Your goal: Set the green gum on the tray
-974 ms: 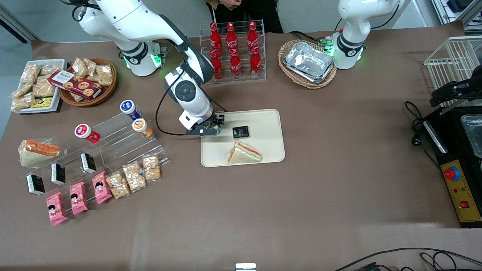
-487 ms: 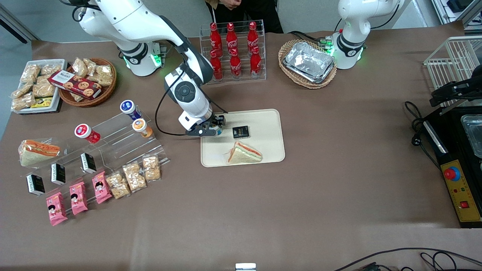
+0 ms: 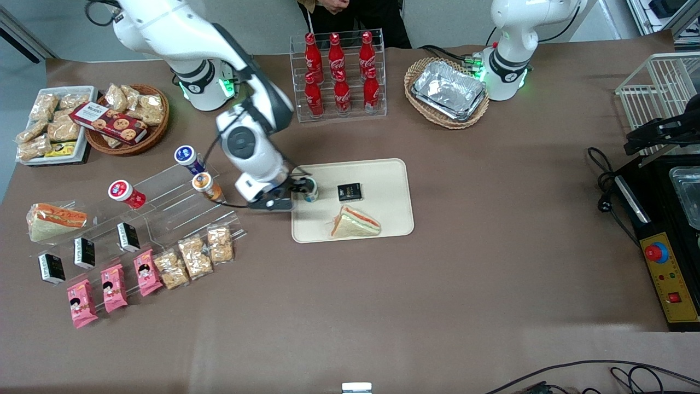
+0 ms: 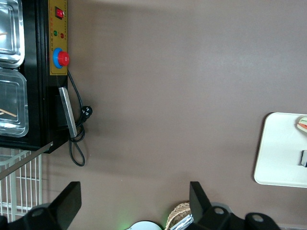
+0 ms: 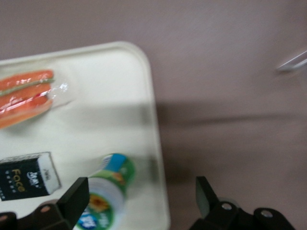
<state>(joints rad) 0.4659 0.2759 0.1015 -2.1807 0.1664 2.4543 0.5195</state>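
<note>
The green gum stands upright on the cream tray, near the tray edge at the working arm's end. My right gripper hangs over that edge, beside the gum, open and holding nothing. In the right wrist view the gum shows its white lid and green body on the tray, close to one finger but free of the gripper. The tray's corner also shows in the left wrist view.
A wrapped sandwich and a small black box lie on the tray. A clear stepped stand holds orange-lidded, blue-lidded and red-lidded bottles close to the gripper. A cola rack and a foil-tray basket stand farther from the camera.
The gripper has opened, let go of the gum on the tray and drawn back toward the working arm's end. The gum now stands free.
</note>
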